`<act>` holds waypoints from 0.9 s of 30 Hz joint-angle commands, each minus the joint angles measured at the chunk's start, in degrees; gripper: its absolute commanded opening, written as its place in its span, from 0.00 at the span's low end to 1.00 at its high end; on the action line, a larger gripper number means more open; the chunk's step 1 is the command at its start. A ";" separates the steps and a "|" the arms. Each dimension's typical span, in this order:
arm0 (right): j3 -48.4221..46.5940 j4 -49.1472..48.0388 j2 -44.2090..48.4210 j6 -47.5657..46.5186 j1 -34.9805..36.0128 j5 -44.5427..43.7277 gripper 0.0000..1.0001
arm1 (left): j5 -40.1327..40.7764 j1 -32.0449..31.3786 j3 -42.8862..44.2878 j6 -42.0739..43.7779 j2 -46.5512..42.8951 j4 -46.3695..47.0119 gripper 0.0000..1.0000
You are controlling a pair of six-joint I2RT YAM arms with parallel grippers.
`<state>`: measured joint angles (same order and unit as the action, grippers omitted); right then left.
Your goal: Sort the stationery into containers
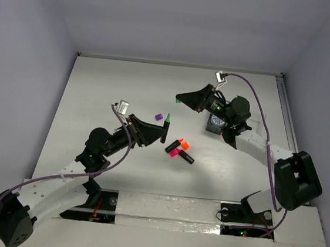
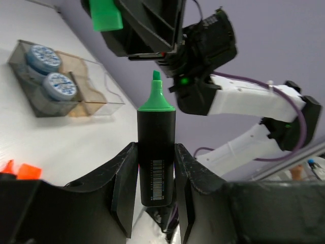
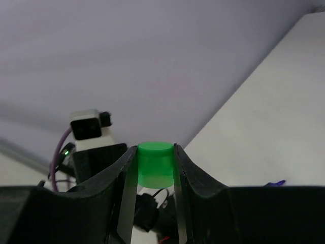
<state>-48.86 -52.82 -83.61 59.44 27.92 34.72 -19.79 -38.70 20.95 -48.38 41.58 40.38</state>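
My left gripper (image 2: 156,152) is shut on a black highlighter (image 2: 156,152) whose bare green tip points up; in the top view this highlighter (image 1: 165,128) is at mid-table in the left gripper (image 1: 158,132). My right gripper (image 3: 155,152) is shut on a loose green cap (image 3: 155,165), held in the air above and beyond the tip; the cap (image 1: 179,101) and the right gripper (image 1: 182,100) also show from above. A clear box (image 2: 96,101) with a tan insert holds two round blue-and-white pieces (image 2: 58,85). The right arm partly hides the box (image 1: 214,123).
An uncapped orange highlighter (image 1: 179,144) and an uncapped pink one (image 1: 180,154) lie together just right of my left gripper. A small purple cap (image 1: 159,117) sits on the table behind it. White walls close in the table on three sides.
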 commanded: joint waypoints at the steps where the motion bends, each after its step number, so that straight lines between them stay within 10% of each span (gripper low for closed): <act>1: 0.17 -13.10 2.05 6.39 0.20 4.75 0.25 | -6.48 0.38 -0.56 -4.35 0.86 12.70 0.00; 27: 3.95 -22.32 1.17 8.06 2.39 5.44 0.28 | -10.27 1.95 -0.74 -11.82 11.77 29.58 0.00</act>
<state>-45.74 -69.84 -83.00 68.55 29.21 39.40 -28.91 -37.65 19.51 -59.51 53.63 63.75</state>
